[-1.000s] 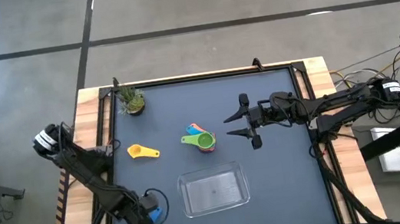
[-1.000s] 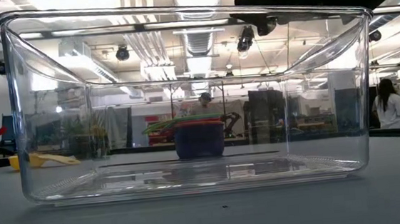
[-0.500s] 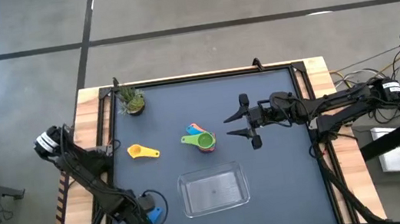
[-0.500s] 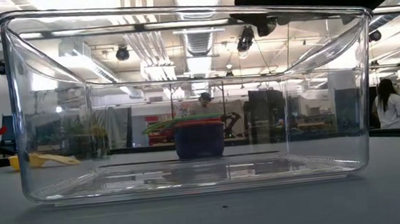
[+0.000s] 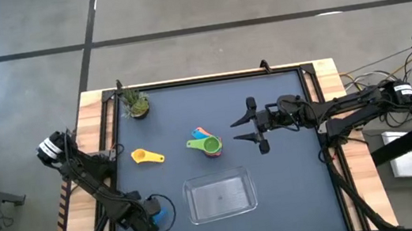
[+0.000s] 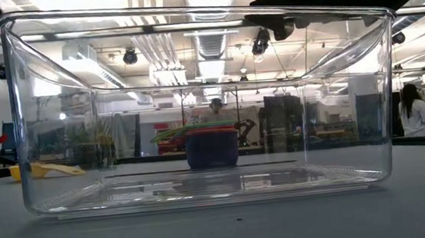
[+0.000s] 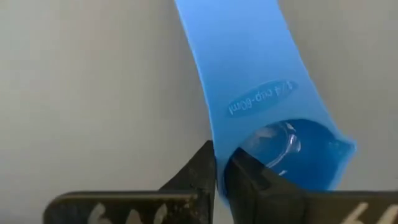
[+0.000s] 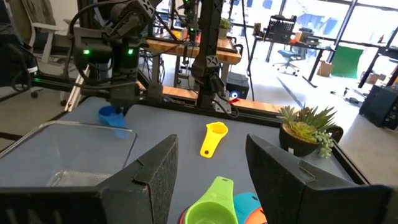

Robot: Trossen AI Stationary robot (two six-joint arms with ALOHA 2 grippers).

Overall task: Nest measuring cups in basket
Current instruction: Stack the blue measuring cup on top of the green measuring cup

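A blue measuring cup (image 7: 273, 124) sits at the table's near left, and my left gripper (image 7: 219, 163) (image 5: 146, 217) is shut on it from above; the high view shows the pair left of the basket. The clear basket (image 5: 219, 194) stands near the front middle, nothing in it. A nested stack of cups with a green one on top (image 5: 208, 143) rests mid-table. One yellow cup (image 5: 146, 156) lies to its left. My right gripper (image 5: 244, 130) hovers open just right of the stack. My left gripper pinches the blue cup's bowl wall (image 7: 225, 146) beside the root of its handle, one finger inside the bowl and one outside. The fingers point down from above. The cup stands upright on the table, its handle (image 7: 242, 56) stretching away from the fingers.
A small potted plant (image 5: 137, 103) stands at the far left corner. Raised black rails edge the table's left and right sides. The dark tabletop is bare to the right of the basket and along the far side.
My left arm has shifted a little over the blue cup at the near left; the cup has stayed in its place on the table.
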